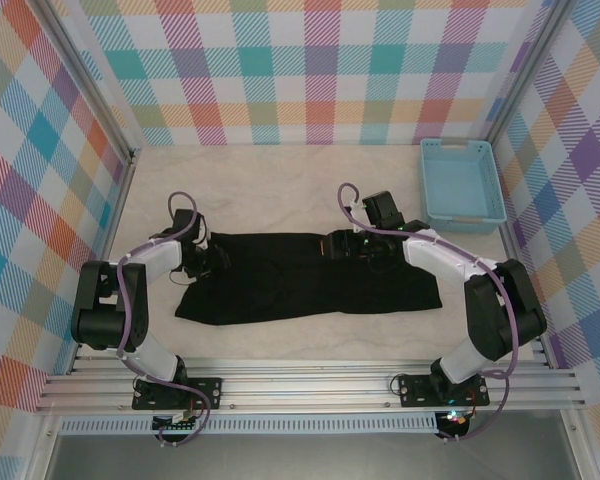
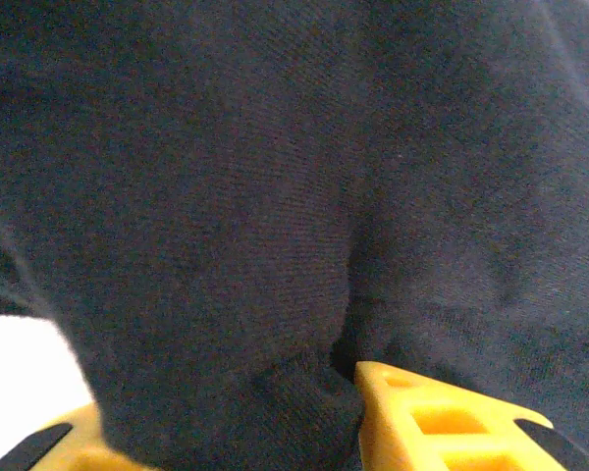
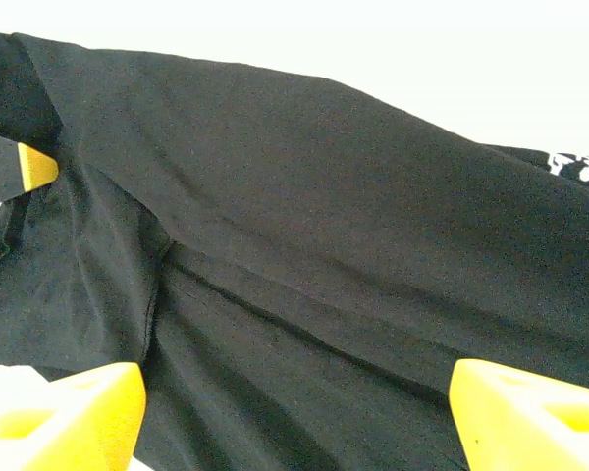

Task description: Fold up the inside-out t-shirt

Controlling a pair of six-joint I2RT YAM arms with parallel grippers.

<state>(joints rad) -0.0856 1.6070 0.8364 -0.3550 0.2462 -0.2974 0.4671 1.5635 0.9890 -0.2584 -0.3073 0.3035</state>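
Observation:
The inside-out t-shirt lies spread as a wide black band across the near part of the table. My left gripper is at its left edge. In the left wrist view the dark cloth hangs close to the lens, and a bunched fold sits between the yellow fingers, with my left gripper closing on it. My right gripper is over the shirt's far edge right of centre. It stands open above creased cloth, nothing between its fingers. A small yellow-orange patch shows at the shirt's left.
A light-blue plastic basket stands at the back right against the checked wall. Bare pale table lies beyond the shirt. The aluminium frame rail runs along the near edge.

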